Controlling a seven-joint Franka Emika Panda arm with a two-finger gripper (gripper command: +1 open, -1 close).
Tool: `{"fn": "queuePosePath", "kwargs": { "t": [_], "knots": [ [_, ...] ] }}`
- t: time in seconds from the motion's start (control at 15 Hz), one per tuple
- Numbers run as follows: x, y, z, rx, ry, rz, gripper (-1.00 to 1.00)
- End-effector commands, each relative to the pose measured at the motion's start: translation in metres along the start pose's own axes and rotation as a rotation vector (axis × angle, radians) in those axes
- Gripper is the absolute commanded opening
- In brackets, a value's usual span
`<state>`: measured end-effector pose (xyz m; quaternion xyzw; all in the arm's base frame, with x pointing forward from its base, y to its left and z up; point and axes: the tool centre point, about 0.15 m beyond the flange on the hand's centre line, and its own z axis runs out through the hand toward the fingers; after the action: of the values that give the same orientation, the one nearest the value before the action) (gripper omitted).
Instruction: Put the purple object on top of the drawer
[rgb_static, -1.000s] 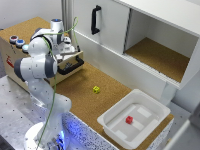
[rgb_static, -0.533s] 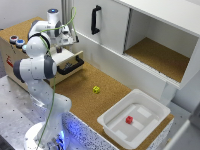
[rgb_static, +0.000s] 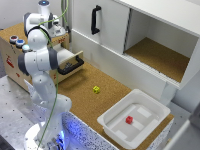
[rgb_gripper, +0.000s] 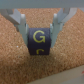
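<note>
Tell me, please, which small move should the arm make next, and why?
Probably open the gripper and release. In the wrist view the purple object sits between the fingers over the cork-brown top, and the exterior view shows the arm above the drawer. Whether the object already touches the top is unclear.

In the wrist view the purple object (rgb_gripper: 39, 40) fills the whole gap between the fingers (rgb_gripper: 19, 19), touching both pads. Outside each finger and beyond the tips, mostly bare cork drawer top (rgb_gripper: 67, 62) shows, with a white edge across the bottom of the view and a small red bit at the lower right corner.
</note>
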<state>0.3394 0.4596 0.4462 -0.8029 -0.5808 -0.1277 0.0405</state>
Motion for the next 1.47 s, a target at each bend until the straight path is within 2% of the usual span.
{"fn": "queuePosePath", "kwargs": {
  "t": [0.0, 0.07, 1.0, 1.07, 1.13, 1.27, 1.33, 1.4],
  "knots": [
    [0.028, -0.003, -0.008, -0.015, -0.124, -0.002, 1.00],
    [0.024, -0.002, -0.016, -0.015, -0.107, 0.027, 1.00],
    [0.024, -0.002, -0.016, -0.015, -0.107, 0.027, 1.00],
    [0.010, -0.004, -0.012, 0.006, -0.014, 0.016, 1.00],
    [0.011, -0.005, -0.018, 0.004, -0.007, -0.005, 1.00],
    [0.017, -0.021, -0.021, 0.008, -0.118, -0.168, 1.00],
    [0.016, -0.027, -0.023, 0.013, -0.142, -0.193, 1.00],
    [0.018, -0.034, -0.030, 0.008, -0.131, -0.203, 1.00]
  ]
}}
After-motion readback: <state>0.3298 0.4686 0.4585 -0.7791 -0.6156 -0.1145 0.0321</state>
